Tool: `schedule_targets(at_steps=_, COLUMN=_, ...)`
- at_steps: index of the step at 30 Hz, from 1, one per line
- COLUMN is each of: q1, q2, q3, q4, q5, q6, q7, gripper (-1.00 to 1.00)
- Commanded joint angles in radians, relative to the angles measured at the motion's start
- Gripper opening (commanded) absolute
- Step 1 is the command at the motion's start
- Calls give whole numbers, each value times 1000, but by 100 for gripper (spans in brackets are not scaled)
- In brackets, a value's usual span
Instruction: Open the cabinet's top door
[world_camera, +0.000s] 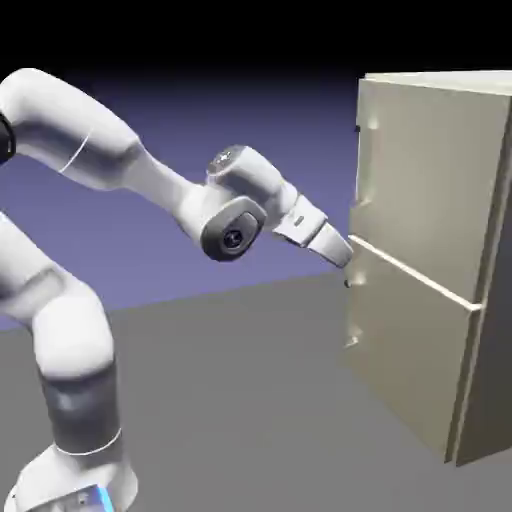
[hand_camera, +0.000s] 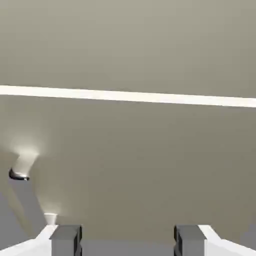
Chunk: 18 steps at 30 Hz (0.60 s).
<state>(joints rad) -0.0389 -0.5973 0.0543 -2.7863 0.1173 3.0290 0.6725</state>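
The beige cabinet (world_camera: 492, 340) stands at the exterior view's right. Its top door (world_camera: 420, 170) is the taller panel above a thin pale seam (world_camera: 410, 272), and it lies flush and shut. My gripper (world_camera: 343, 256) is at the cabinet's front left edge, level with the seam and almost touching the front. In the hand view the beige front fills the picture, crossed by the bright seam (hand_camera: 128, 96). A silvery bar handle (hand_camera: 31, 197) slants at the lower left, left of my gripper (hand_camera: 128, 241). The grey fingertips (hand_camera: 66, 239) stand apart with nothing between them. I cannot tell which door that handle belongs to.
The shorter door panel (world_camera: 405, 360) lies below the seam, also shut. Grey floor spreads between the robot's base and the cabinet. Small fittings (world_camera: 351, 282) stick out along the front's left edge.
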Motion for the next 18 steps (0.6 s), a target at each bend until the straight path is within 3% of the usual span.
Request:
schedule_targets(at_steps=1, q1=-19, q2=-10, q3=20, q4=9, q5=44, q6=-3, q7=-25, gripper=0)
schedule_targets(at_steps=18, q1=-339, q2=-182, q3=362, q4=158, q5=783, q6=-53, q7=-457, gripper=0)
